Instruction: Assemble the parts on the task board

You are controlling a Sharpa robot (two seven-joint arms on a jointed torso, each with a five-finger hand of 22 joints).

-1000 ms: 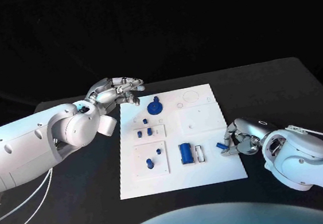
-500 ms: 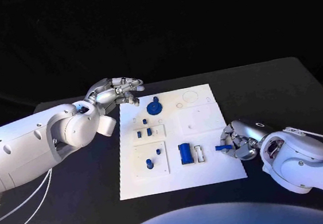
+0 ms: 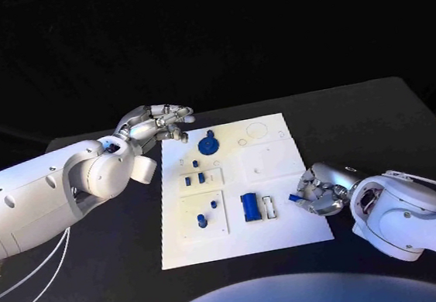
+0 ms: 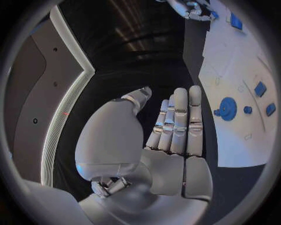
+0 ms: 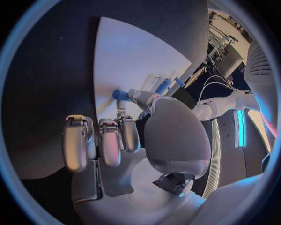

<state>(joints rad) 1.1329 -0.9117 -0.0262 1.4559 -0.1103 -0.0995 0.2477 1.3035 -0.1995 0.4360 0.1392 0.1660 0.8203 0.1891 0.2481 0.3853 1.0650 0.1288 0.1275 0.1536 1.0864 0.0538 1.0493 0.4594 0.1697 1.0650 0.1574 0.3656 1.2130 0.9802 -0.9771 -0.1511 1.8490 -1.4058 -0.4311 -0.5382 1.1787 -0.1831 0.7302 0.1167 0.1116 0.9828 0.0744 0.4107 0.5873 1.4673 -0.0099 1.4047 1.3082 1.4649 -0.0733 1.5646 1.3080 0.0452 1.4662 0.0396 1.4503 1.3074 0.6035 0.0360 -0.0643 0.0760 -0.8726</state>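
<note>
The white task board point(image 3: 287, 226) lies in the middle of the black table. My right hand point(image 3: 324, 190) rests at the board's right edge and pinches a small blue part point(image 3: 297, 198) between thumb and finger; the right wrist view shows that part point(image 5: 120, 94) at the fingertips over the board point(image 5: 129, 51). My left hand point(image 3: 157, 122) hovers off the board's far left corner, fingers stretched out and holding nothing point(image 4: 175, 126). On the board sit a blue round disc point(image 3: 209, 145), a blue block point(image 3: 251, 206) and small blue pieces point(image 3: 191, 179).
A white sliver point(image 3: 270, 207) stands beside the blue block. Another small blue piece point(image 3: 201, 219) sits in the near-left square. The left wrist view shows the disc point(image 4: 227, 108) and the board point(image 4: 234, 70). Black tabletop point(image 3: 371, 117) surrounds the board.
My right hand has stayed at the board's right edge, still holding the small blue part. The left hand has stayed in place.
</note>
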